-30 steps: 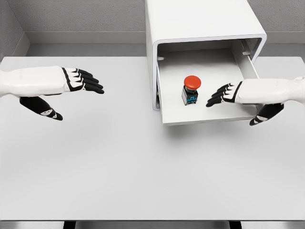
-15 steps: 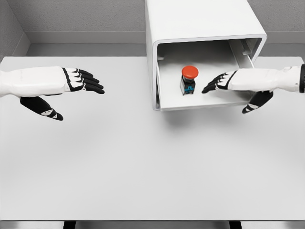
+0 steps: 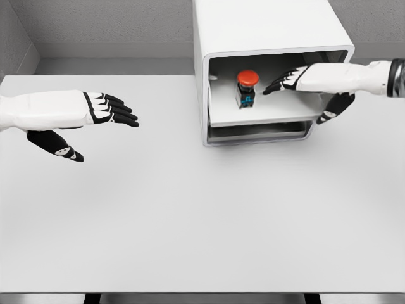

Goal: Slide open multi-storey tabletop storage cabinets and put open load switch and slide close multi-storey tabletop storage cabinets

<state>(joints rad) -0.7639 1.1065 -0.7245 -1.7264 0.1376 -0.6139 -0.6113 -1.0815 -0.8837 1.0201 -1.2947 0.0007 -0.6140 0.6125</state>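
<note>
Right hand (image 3: 288, 79), fingers extended and empty, pushes rigid white sliding drawer (image 3: 266, 114); top-heavy red-capped switch (image 3: 246, 88) likely tips if jolted.

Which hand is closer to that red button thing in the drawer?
Right. The right hand reaches beside the red button switch; the left hand hovers far off over the table.

Single head view, high, tilted down over table (image 3: 190, 221), probably mid-range.
</note>
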